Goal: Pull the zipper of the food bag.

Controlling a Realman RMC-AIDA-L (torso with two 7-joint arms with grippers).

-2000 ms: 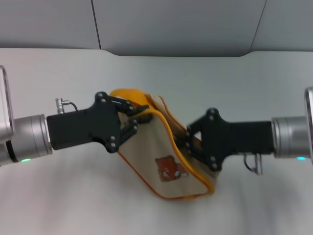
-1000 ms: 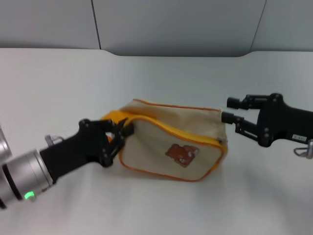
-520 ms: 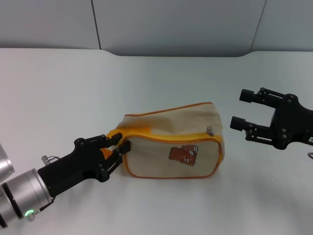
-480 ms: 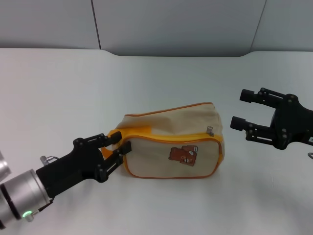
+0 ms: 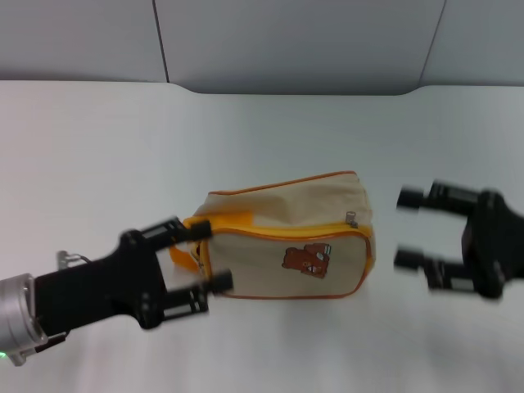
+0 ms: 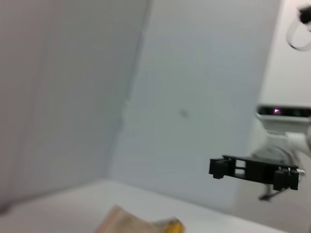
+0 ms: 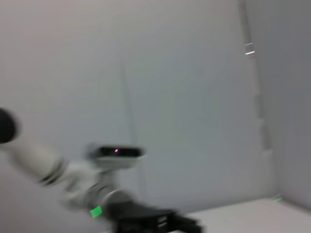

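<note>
**Bag lies crosswise between two spread hands**

The bag (image 5: 286,241) sits on its base near the middle of the desk (image 5: 98,147), bear picture facing the robot, long axis running left to right. The zipper (image 5: 270,228) — the orange-yellow band along the top front edge — follows that same axis. Its small silvery pull tab (image 5: 352,218) shows at the right-hand end, just below the top corner, so by the look of it any pull has to travel leftward along the band.

Out to the right hand (image 5: 412,229): fingers spread wide, one above the other, just beside the bag's right end but not touching it. That puts it nearer the tab — a short reach across from the tab's side.

The left hand (image 5: 201,256) is at the opposite end, fingers also parted, holding nothing; the upper fingertip is close to the bag's orange left corner, and whether it touches I cannot tell. From there it is placed to brace the bag, I'd judge, while the right goes for the tab.
</note>
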